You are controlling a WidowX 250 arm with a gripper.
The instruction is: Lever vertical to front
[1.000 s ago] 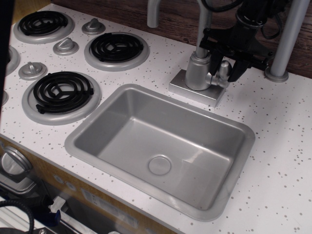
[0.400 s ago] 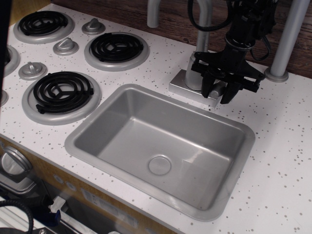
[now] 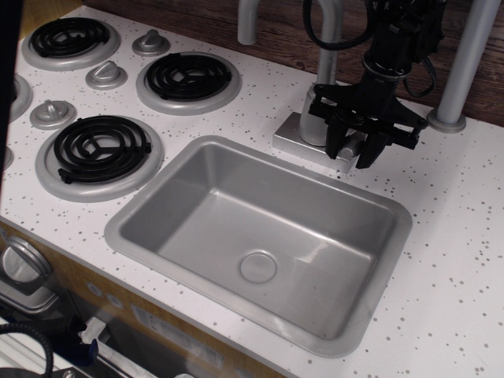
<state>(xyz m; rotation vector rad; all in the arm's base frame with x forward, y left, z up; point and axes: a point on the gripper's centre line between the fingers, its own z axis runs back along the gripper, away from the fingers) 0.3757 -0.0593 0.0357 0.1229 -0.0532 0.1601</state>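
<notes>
The lever (image 3: 352, 145) is a small silver-grey paddle on the right side of the faucet body (image 3: 315, 126). It points forward and down toward the sink, over the faucet's base plate (image 3: 293, 135). My black gripper (image 3: 353, 148) hangs over it from above. Its two fingers (image 3: 372, 150) straddle the lever, one on each side, close to it. The jaws stand apart by a little more than the lever's width. Most of the lever is hidden between the fingers.
The grey sink basin (image 3: 197, 157) lies just in front of the faucet. The tall spout pipe (image 3: 329, 35) rises behind the gripper. A grey post (image 3: 465, 63) stands at the right. Stove burners (image 3: 187, 76) and cone knobs (image 3: 106, 75) are at the left.
Since one second ago my gripper has swung forward and down, and the lever between its fingers has tipped from upright toward the front. Nothing has moved in the last half second.
</notes>
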